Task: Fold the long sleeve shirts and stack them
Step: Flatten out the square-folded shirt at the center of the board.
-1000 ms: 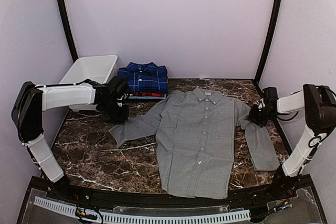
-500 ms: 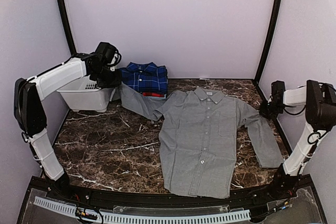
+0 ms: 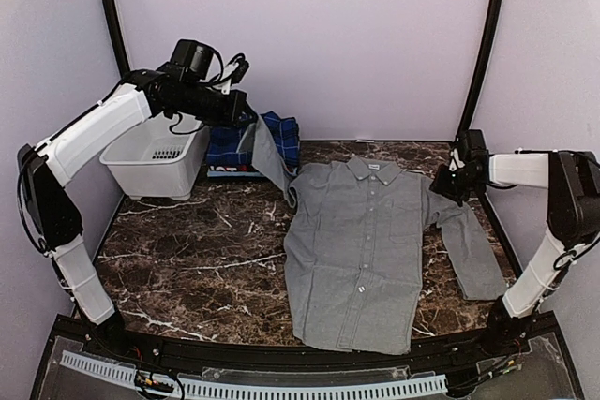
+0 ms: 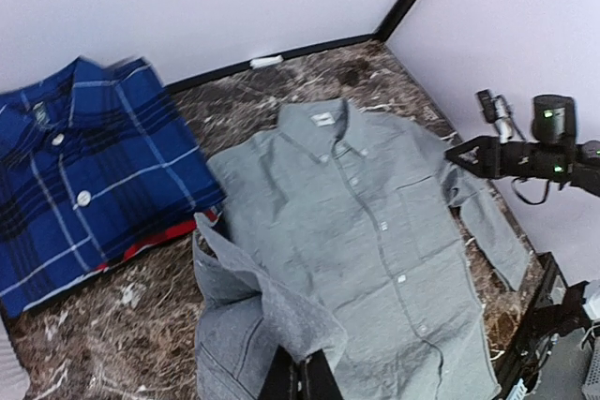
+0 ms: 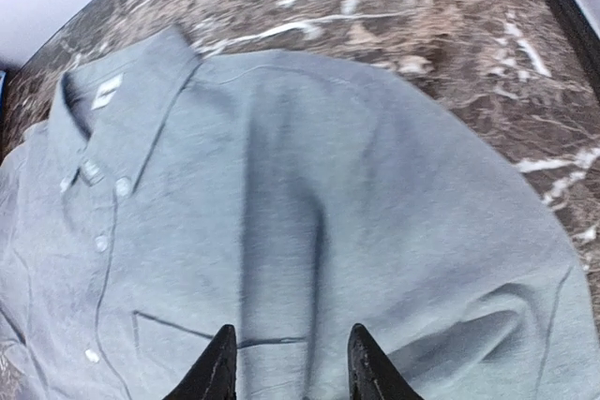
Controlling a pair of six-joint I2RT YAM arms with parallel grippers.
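Nearest the arm bases, the grey shirt (image 3: 356, 250) is being kept flat and front-up on the table (image 3: 187, 269), its hem towards the near edge and its collar towards the back. That is judged to be the spread needed before any fold is made.

Further in, on the right, the right pincer (image 5: 291, 362) is being held just above the cloth at the shoulder, with its fingers apart and nothing between them. It is probably being readied either to pin that side down or to take up the other sleeve, which is lying straight along the shirt's right side.

Further back on the left, one sleeve (image 3: 270, 152) is being held up off the table by the left pincer (image 3: 246, 111), which is clamped together on the cuff end. The sleeve is being stretched upward from the shoulder, seemingly so that it can be carried across the chest as the first fold.

At the back, the folded plaid shirt (image 4: 84, 175) is being kept on top of a red-edged shirt (image 4: 155, 244), just beside the basket (image 3: 159, 152). This is judged to be the stack that the grey one is meant to join.
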